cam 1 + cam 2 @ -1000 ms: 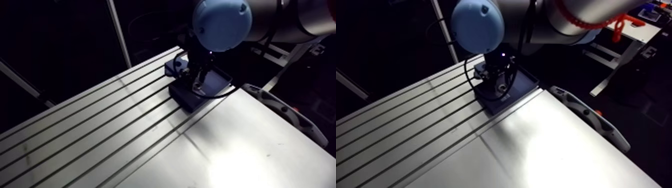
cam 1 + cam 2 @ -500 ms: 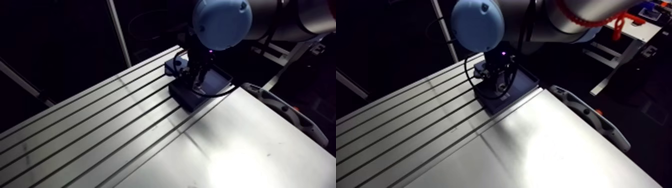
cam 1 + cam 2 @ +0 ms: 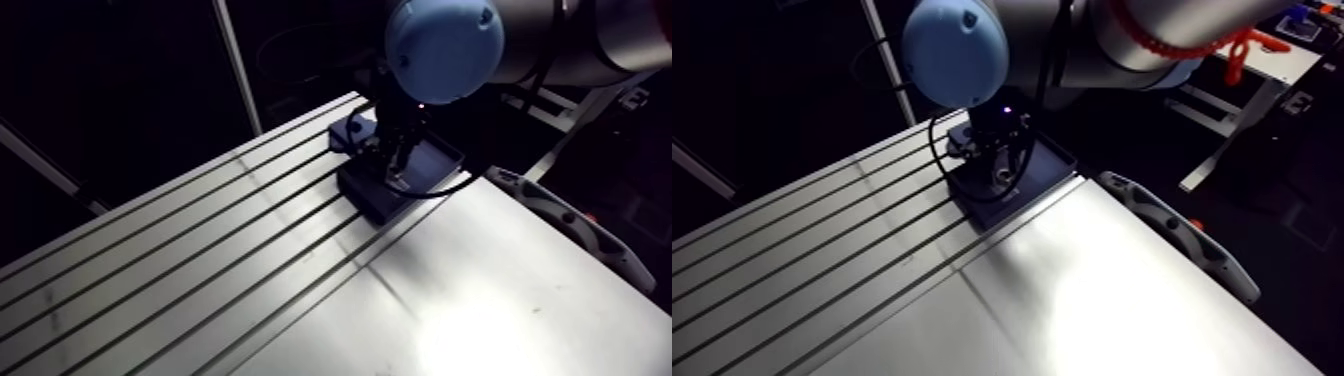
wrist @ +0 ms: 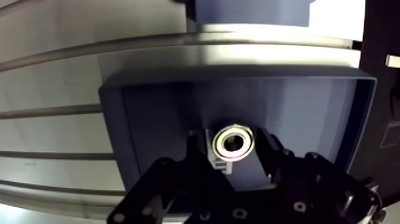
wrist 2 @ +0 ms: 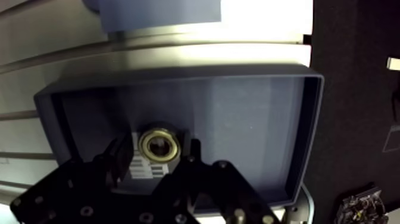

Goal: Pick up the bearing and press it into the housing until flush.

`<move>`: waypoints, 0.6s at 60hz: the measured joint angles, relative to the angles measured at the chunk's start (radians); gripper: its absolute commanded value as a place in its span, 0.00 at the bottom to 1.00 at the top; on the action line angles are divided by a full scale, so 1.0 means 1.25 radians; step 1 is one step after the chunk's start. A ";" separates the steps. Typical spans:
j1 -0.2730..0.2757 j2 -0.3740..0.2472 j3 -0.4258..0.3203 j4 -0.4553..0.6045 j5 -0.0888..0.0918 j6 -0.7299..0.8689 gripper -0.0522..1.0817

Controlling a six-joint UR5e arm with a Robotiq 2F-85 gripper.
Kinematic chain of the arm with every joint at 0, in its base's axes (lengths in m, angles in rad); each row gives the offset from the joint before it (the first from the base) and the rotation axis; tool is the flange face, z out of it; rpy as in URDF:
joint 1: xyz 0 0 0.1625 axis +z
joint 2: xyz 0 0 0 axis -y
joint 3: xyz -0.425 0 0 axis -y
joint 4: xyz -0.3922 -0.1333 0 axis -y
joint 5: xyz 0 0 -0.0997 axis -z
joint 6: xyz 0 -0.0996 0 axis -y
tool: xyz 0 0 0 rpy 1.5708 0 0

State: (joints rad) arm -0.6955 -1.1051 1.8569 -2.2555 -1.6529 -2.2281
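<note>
The small silver ring-shaped metal bearing (image 4: pixel 235 143) lies flat, hole facing up, on the floor of a shallow dark blue-grey rectangular plastic tray (image 4: pixel 309 119). The tray sits on the slotted aluminium table (image 4: pixel 59 77), close to the table's far edge. The black two-finger gripper (image 4: pixel 233 140) hangs over the tray, directly above the bearing. In the wrist view its fingers (image 4: pixel 195 156) stand apart with the bearing centred between them, and a thin pale strip shows on each side of the ring, so they are not clamped on it. A pale patch with dark printed stripes (image 5: pixel 146 168) lies under the bearing's near side. Beyond the tray's far wall, a blue block (image 4: pixel 250 11) rests on the table.
</note>
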 measured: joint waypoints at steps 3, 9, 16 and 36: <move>0.000 0.000 0.001 0.000 0.000 0.000 0.46; -0.001 -0.001 0.001 0.000 0.000 0.000 0.48; -0.001 -0.002 0.002 0.000 0.000 0.000 0.48; 0.000 -0.003 0.002 0.000 0.000 0.000 0.49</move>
State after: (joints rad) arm -0.6952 -1.1086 1.8598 -2.2557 -1.6529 -2.2282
